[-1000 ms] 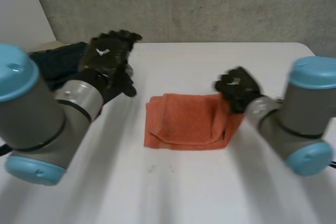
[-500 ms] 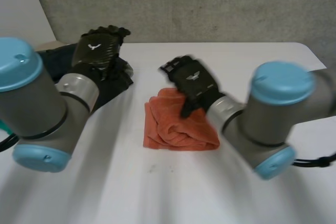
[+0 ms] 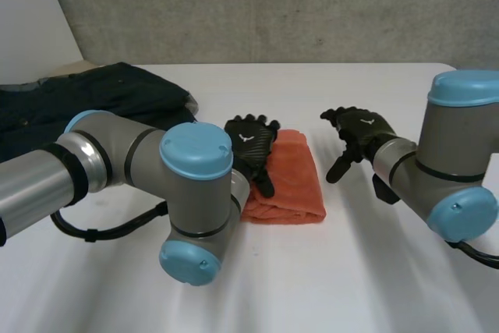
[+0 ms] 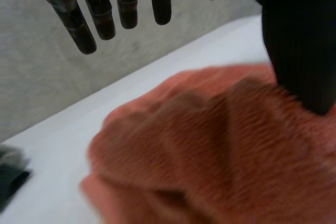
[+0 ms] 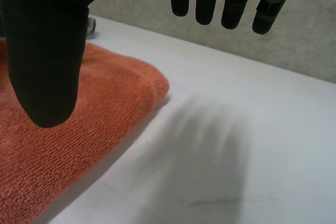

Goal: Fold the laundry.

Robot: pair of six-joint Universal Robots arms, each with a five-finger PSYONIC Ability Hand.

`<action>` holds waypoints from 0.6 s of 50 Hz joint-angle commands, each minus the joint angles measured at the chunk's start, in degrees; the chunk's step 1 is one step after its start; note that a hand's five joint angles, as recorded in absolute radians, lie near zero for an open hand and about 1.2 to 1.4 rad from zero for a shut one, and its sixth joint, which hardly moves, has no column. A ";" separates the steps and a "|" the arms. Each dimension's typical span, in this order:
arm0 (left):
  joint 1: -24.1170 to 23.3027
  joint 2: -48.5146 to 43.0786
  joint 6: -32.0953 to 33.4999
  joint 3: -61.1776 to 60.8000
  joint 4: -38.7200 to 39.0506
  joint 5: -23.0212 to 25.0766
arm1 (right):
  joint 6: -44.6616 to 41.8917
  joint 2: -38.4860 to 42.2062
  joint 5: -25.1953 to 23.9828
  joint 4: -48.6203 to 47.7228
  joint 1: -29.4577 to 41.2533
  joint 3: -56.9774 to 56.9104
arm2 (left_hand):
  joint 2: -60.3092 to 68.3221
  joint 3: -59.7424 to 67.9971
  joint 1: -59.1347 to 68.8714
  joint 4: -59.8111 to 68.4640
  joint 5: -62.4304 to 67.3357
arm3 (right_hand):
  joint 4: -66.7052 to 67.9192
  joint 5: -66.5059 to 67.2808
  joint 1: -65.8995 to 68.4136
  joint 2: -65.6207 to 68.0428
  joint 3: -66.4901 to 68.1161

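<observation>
- A dark garment (image 3: 101, 95) lies at the far left of the tabletop (image 3: 312, 286), spread in a loose heap. It looks unfolded, so this piece is most likely still to be done.
- The left hand (image 3: 251, 142) is over the left part of the orange towel (image 3: 292, 181). Its fingers are straight and apart and hold nothing. In the left wrist view its thumb reaches down toward the cloth, but I cannot tell whether it presses there.
- The towel sits near the middle of the tabletop, doubled into a compact block with its layers showing along the near edge. Its left side looks a little lumpy in the left wrist view. The fold seems essentially made, and only a smoothing pat may be left.
- The right hand (image 3: 355, 134) hovers above bare tabletop just right of the towel. It is clear of the cloth, with fingers relaxed and apart and nothing held.
- Judged overall, one piece is about done and one is untouched, so the task is roughly halfway through.
</observation>
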 commanded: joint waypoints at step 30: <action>3.90 10.59 13.50 -6.16 -3.18 0.04 | -3.30 -1.11 0.03 3.06 4.81 -1.56 | 0.04 -0.10 0.13 0.06 -0.99 | -2.00 -2.77 -3.25 -2.07 -2.09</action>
